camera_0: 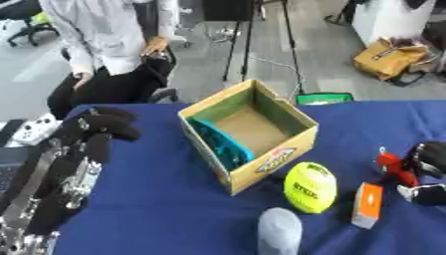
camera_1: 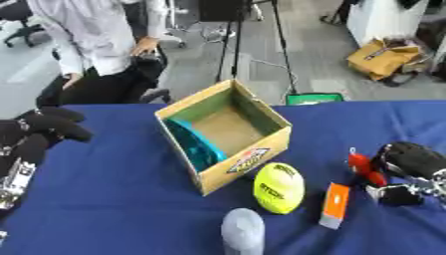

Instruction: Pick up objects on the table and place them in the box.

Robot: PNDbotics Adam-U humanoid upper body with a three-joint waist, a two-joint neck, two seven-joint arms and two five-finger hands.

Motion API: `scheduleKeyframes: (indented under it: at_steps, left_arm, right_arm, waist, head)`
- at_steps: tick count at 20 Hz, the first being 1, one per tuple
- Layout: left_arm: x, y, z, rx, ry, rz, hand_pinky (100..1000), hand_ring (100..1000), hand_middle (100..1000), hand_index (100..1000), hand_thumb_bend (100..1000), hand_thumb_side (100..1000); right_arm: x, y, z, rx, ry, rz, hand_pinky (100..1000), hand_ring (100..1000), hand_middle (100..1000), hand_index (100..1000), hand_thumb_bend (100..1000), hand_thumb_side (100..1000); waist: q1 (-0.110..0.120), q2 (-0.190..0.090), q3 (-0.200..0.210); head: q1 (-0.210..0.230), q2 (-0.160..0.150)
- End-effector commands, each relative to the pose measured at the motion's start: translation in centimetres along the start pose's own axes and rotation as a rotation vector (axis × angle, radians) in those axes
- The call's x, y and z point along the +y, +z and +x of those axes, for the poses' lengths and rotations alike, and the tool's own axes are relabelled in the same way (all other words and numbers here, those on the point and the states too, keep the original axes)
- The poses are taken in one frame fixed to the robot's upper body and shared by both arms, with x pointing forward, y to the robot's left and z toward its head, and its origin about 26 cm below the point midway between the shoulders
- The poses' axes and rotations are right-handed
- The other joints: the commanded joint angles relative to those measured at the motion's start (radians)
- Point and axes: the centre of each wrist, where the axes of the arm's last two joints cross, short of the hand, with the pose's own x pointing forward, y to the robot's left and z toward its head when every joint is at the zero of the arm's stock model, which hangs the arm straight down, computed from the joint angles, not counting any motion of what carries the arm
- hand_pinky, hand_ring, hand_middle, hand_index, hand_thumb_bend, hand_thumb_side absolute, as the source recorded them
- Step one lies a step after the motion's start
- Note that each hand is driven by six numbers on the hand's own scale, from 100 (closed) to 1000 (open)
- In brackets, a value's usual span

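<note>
Red and glossy, a small blocky object (camera_1: 359, 167) sits against the fingers of the right hand (camera_1: 416, 162), which curl round it at the right edge of the blue tablecloth (camera_0: 157, 199); we read this hand as grasping the red piece. Just left of that hand lies a flat orange and white packet (camera_0: 369, 204), rectangular and smooth. Further left from it rests a yellow-green ball (camera_0: 310, 187), rounded, with dark lettering. Nearer us stands a grey, dome-topped thing (camera_0: 278, 231) with a matte surface. Beyond the ball is the open cardboard box (camera_0: 300, 122), green-walled with a brown floor inside, holding 1 teal, ribbed item (camera_0: 219, 144) against its near-left wall. The left hand (camera_0: 96, 130) hangs raised at the far left, its black fingers curled, gripping nothing.
</note>
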Motion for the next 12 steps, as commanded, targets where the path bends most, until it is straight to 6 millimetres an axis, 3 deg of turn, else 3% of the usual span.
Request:
scheduleKeyframes:
  at_steps: [1, 12]
  left_arm:
    - [0.35, -0.23, 0.47, -0.019, -0.014, -0.007, 700, 684, 725, 758, 100, 609]
    - [0.36, -0.17, 0.45, -0.015, -0.015, -0.01, 700, 685, 726, 758, 100, 606]
  right_arm:
    - [-1.35, 0.32, -0.84, 0.017, 0.022, -0.041, 920, 812, 391, 522, 113, 521]
    - [-1.75, 0.64, -0.74, 0.008, 0.042, -0.049, 915, 795, 379, 511, 100, 518]
  waist:
    - [-0.003, -0.015, -0.001]
    - [-0.004, -0.02, -0.009]
  head:
    - [0.004, -0.012]
    - [0.01, -0.012]
